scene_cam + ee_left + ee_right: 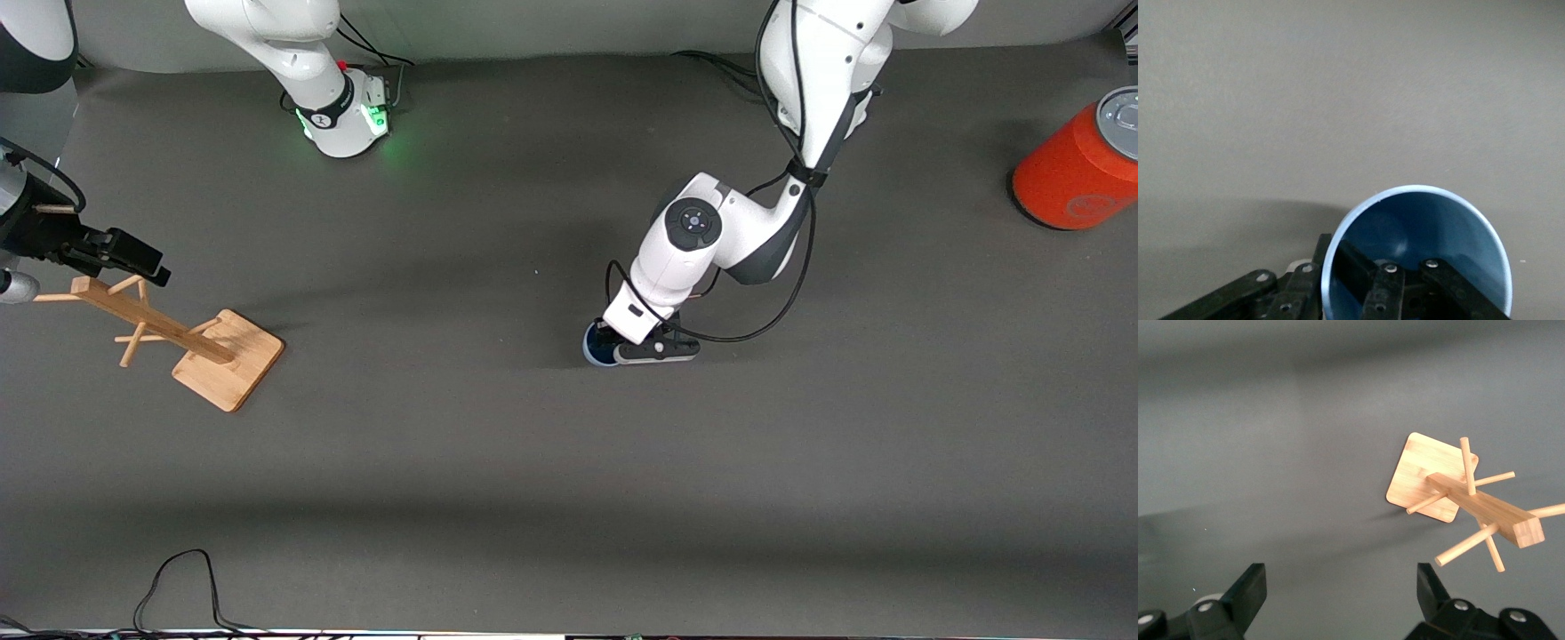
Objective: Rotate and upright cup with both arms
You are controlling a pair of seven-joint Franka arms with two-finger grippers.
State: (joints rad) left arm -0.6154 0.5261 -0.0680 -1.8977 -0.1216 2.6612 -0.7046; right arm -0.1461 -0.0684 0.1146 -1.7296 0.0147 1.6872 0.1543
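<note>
Gripping the rim of the pale blue cup (594, 347), our left gripper (642, 348) is low at the middle of the grey table (551, 462); one finger (1361, 270) is inside the cup and another outside. We cannot tell if the cup touches the table. Our right gripper (133, 258), jaws spread apart, waits over the wooden mug tree (178, 336) at the right arm's end. An orange can (1080, 169) stands on the left arm's side of the table.

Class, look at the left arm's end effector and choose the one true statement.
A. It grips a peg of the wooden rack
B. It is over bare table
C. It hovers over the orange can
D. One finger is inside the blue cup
D: in the left wrist view, one finger of the left end effector reaches inside the blue cup while another stays outside its wall.
</note>
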